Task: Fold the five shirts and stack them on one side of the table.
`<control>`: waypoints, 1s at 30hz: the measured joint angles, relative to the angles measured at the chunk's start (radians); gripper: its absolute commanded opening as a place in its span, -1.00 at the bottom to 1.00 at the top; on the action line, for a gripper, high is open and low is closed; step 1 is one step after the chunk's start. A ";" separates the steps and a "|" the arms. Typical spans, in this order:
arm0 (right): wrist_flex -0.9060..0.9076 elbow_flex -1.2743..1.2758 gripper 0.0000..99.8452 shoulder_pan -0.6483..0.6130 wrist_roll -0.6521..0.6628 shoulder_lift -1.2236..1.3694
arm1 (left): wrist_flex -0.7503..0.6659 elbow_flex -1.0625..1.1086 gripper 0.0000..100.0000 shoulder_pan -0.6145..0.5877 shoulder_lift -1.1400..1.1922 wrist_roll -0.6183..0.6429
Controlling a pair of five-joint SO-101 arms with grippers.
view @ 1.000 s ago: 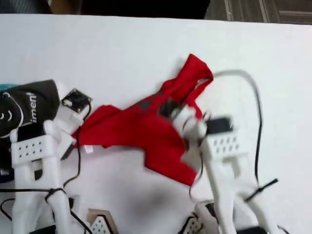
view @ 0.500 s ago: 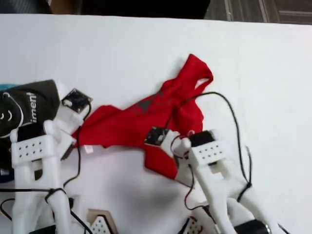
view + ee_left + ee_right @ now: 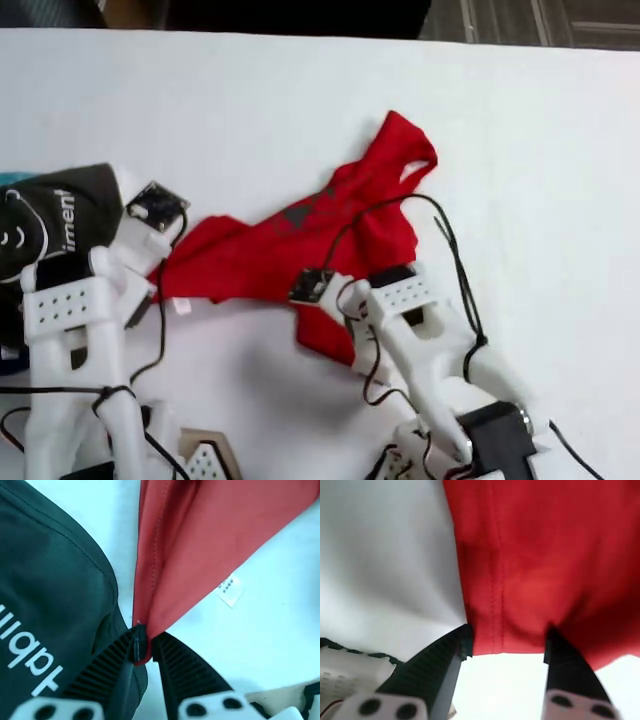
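Note:
A crumpled red shirt (image 3: 300, 240) stretches across the middle of the white table (image 3: 200, 100). In the left wrist view my left gripper (image 3: 144, 647) is shut on a corner of the red shirt (image 3: 200, 545), right beside the black shirt (image 3: 45, 595). In the high view that arm stands at the left, by the folded black shirt (image 3: 60, 215). My right gripper (image 3: 507, 642) is open, its fingers straddling the hem of the red shirt (image 3: 535, 555). In the high view the right arm's gripper (image 3: 330, 300) sits over the shirt's near edge.
The folded black shirt with white print lies on other folded cloth at the table's left edge. Black cables (image 3: 450, 250) loop off the right arm over the table. The far edge and the right side of the table are bare.
The right arm has pulled back from the shirt's upper middle toward the near edge and lowered over the hem. The left arm and the shirt corner have stayed still.

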 measured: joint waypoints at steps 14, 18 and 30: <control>0.129 -0.388 -0.96 0.388 0.012 0.066 | -0.002 0.037 -0.95 0.003 0.000 0.000; 0.221 -0.578 -0.96 0.400 0.012 0.066 | -0.017 0.087 -0.95 0.066 0.000 0.000; 0.453 -0.841 -0.96 0.384 0.011 0.066 | -0.029 0.173 -0.95 0.094 0.000 -0.044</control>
